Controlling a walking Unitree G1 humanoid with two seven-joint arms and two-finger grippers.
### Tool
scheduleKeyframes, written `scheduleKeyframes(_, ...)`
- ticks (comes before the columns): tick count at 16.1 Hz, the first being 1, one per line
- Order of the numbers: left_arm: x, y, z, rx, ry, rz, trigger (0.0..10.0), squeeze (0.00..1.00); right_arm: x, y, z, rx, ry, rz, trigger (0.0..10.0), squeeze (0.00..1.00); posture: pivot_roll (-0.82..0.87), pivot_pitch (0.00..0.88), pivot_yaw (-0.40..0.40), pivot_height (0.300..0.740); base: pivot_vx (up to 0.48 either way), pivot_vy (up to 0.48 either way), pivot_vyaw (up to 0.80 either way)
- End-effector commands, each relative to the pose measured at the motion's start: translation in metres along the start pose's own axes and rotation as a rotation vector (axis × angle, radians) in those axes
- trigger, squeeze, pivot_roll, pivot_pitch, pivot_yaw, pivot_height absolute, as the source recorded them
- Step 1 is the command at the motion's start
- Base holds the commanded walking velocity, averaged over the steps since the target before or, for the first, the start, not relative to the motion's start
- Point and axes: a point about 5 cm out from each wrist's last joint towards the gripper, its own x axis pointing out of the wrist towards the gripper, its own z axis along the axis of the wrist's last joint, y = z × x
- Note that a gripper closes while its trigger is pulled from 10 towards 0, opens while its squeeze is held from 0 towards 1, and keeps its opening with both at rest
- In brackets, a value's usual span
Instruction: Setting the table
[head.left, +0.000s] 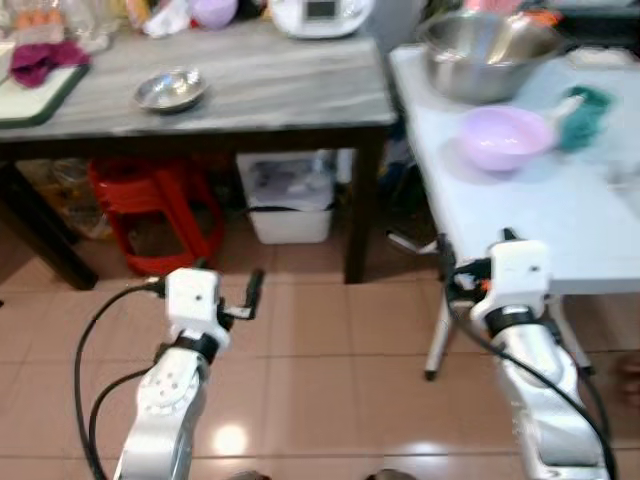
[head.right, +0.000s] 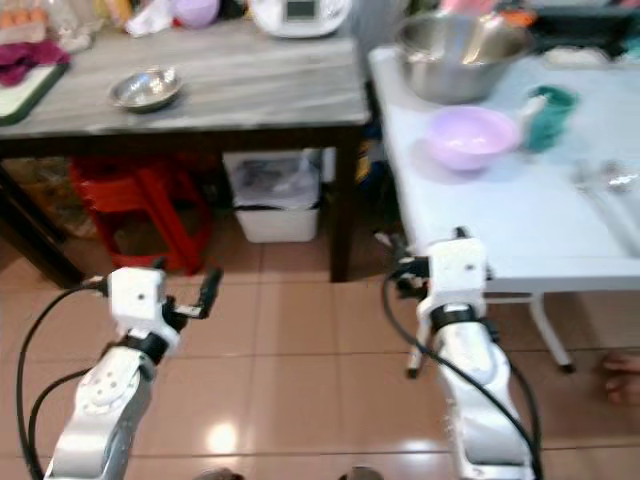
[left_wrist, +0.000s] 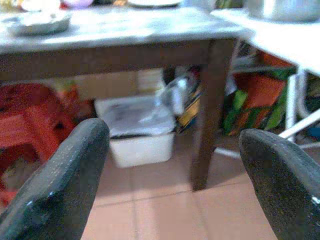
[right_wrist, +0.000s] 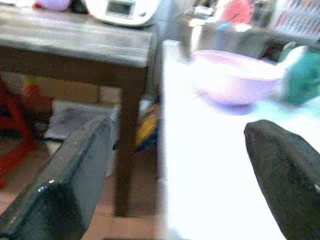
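Observation:
A purple bowl (head.left: 503, 136) sits on the white table (head.left: 560, 215) at the right, in front of a large steel bowl (head.left: 488, 52) and beside a teal object (head.left: 585, 115). A small steel bowl (head.left: 170, 90) rests on the wooden table (head.left: 280, 90) at the left. My right gripper (right_wrist: 185, 185) is open and empty at the white table's near edge, level with the purple bowl (right_wrist: 232, 80). My left gripper (left_wrist: 175, 185) is open and empty, held over the floor at about table height and facing the space under the wooden table.
Under the wooden table stand a red stool (head.left: 150, 210) and a white bin (head.left: 290, 205). A green board with a magenta cloth (head.left: 40, 62) and a white appliance (head.left: 320, 12) sit at its back. Metal cutlery (head.right: 610, 180) lies on the white table. A person's foot (head.right: 625, 378) shows at the right.

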Motion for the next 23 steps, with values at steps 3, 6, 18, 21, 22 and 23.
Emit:
scheduleKeyframes(3,-0.003,0.009,-0.002,0.011,0.01,0.03,10.0,0.0,0.0,0.007,0.002,0.015,-0.009,0.02,10.0,0.0,-0.16,0.144,0.034,0.74,0.0,-0.48,0.0)
scheduleKeyframes(6,-0.002,0.008,-0.003,0.01,0.013,0.026,10.0,0.0,0.0,0.006,0.002,0.012,-0.008,0.02,10.0,0.0,-0.17,0.147,0.035,0.74,0.0,-0.48,0.0)
scheduleKeyframes(18,-0.002,-0.001,0.004,-0.047,-0.043,-0.045,10.0,0.0,0.001,0.008,0.002,0.01,-0.01,0.033,10.0,0.0,-0.17,0.146,0.033,0.74,0.0,-0.145,0.0)
scheduleKeyframes(21,-0.001,-0.002,0.004,-0.056,-0.046,-0.054,10.0,0.0,0.0,0.008,0.002,0.007,-0.009,0.035,10.0,0.0,-0.17,0.146,0.033,0.74,0.0,0.0,0.0)
scheduleKeyframes(22,-0.002,-0.002,0.005,-0.058,-0.048,-0.057,10.0,0.0,0.0,0.008,0.003,0.0,-0.013,0.037,10.0,0.0,-0.17,0.151,0.031,0.74,0.0,0.0,0.0)
scheduleKeyframes(23,-0.002,-0.003,0.006,-0.065,-0.052,-0.067,10.0,0.0,0.0,0.008,0.003,-0.008,-0.015,0.04,10.0,0.0,-0.17,0.152,0.03,0.74,0.255,0.0,0.0)
